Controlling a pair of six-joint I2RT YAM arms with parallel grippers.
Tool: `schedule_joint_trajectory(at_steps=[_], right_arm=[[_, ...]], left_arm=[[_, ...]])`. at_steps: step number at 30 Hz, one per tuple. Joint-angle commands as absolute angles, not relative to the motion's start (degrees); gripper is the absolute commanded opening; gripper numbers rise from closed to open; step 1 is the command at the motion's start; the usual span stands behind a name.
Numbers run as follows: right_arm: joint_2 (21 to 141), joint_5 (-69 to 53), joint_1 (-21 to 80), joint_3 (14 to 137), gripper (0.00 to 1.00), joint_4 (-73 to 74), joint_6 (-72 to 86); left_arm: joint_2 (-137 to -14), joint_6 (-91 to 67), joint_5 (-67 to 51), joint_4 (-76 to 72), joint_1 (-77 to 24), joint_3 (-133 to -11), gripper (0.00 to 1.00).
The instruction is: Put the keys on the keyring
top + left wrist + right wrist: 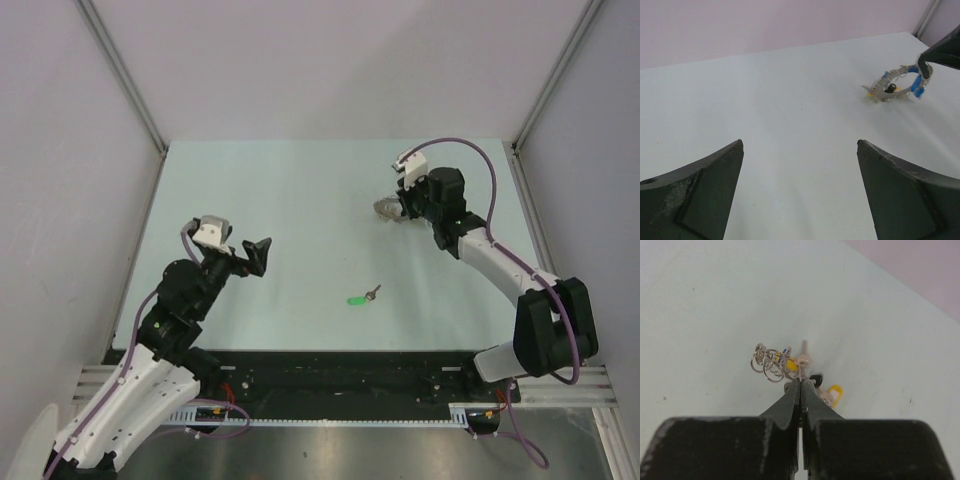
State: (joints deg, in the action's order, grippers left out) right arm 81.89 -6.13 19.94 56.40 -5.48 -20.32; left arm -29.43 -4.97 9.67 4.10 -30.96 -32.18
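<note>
On the pale desk (300,180), a small green-headed silver metal key (362,296) is seen lying flat and alone, nearest the arm bases. A little beyond it and to its left, near but apart, the left hand (257,253) is spread wide and empty. This key is judged the next to be collected. A low, square approach is called for, with the fingers closed across the plastic head so the thin key is not skidded away. Farthest off, the round grey-silver metal keyring (774,362), edged with wire loops and hung with blue, yellow and black-headed keys (916,89), is pinched at its rim by the closed right hand (800,383), lifted clear of the desk.
</note>
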Motion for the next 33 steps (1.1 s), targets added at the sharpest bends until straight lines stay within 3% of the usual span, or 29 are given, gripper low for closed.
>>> schedule_joint_trajectory(at_steps=[1,8,15,18,19,21,22,25,30,33], right_arm=[[82.61,-5.19,17.5,56.0,0.0,-0.36,-12.16],[84.46,-7.02,9.41,47.04,0.01,5.71,3.06],[81.83,-8.0,1.42,41.14,0.03,7.21,11.24],[77.8,-8.62,-1.67,39.64,0.24,6.42,12.74],[74.91,-7.66,-1.93,39.55,0.37,6.68,12.92],[71.74,-6.69,-2.02,39.46,0.5,7.38,13.27],[70.07,-5.9,-2.11,39.46,0.63,8.08,13.53],[62.77,-3.88,-2.37,39.46,0.8,10.01,14.24],[47.58,-0.54,-2.72,39.46,0.99,13.27,15.12],[37.93,3.5,-2.81,39.46,0.99,15.2,15.47]], left_arm=[[-28.74,-7.64,13.36,4.3,-30.5,-31.64,1.0],[-27.42,-10.11,22.31,7.81,-30.5,-32.43,1.0],[-25.14,-11.07,23.82,10.98,-30.5,-32.17,1.0],[-23.47,-11.07,25.83,12.13,-30.59,-31.82,1.0],[-22.42,-11.25,26.27,12.3,-30.5,-31.73,1.0],[-21.19,-11.25,26.8,12.83,-30.5,-31.56,1.0],[-19.96,-11.16,27.76,12.75,-30.59,-31.47,1.0],[-17.67,-10.63,29.43,13.18,-30.5,-31.2,1.0],[-12.23,-10.2,32.08,15.82,-30.5,-31.46,1.0],[-9.06,-10.28,32.78,17.31,-30.59,-30.94,1.0]])
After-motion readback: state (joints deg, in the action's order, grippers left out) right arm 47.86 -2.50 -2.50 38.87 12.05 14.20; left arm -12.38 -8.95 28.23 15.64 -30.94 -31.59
